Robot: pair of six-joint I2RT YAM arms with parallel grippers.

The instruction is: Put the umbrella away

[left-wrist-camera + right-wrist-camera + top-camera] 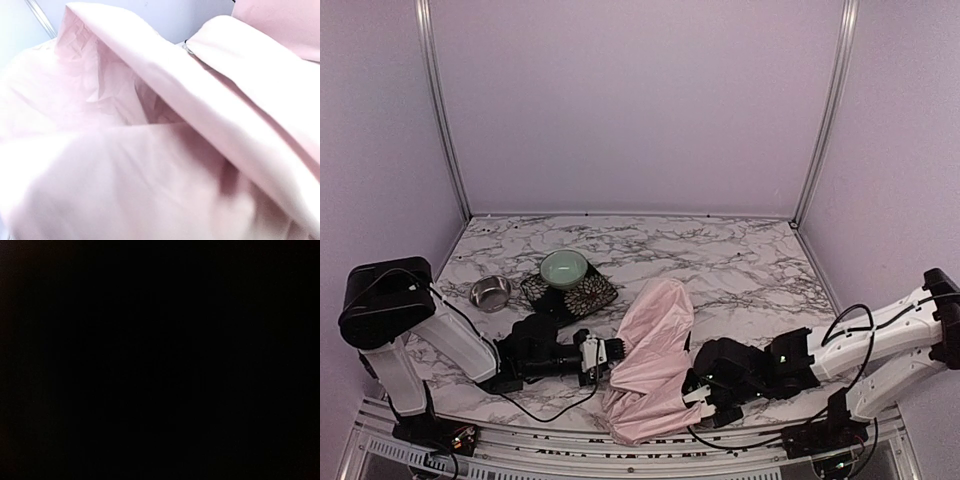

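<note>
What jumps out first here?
The pale pink umbrella lies crumpled at the near edge of the table, between the left gripper and the right gripper. Behind it to the left, a green bowl sits on a floral mat. The right wrist view is fully black.

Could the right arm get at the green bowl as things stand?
Probably not directly. The umbrella lies heaped between the right arm and the green bowl, and the left arm reaches in close to that path too.
</note>
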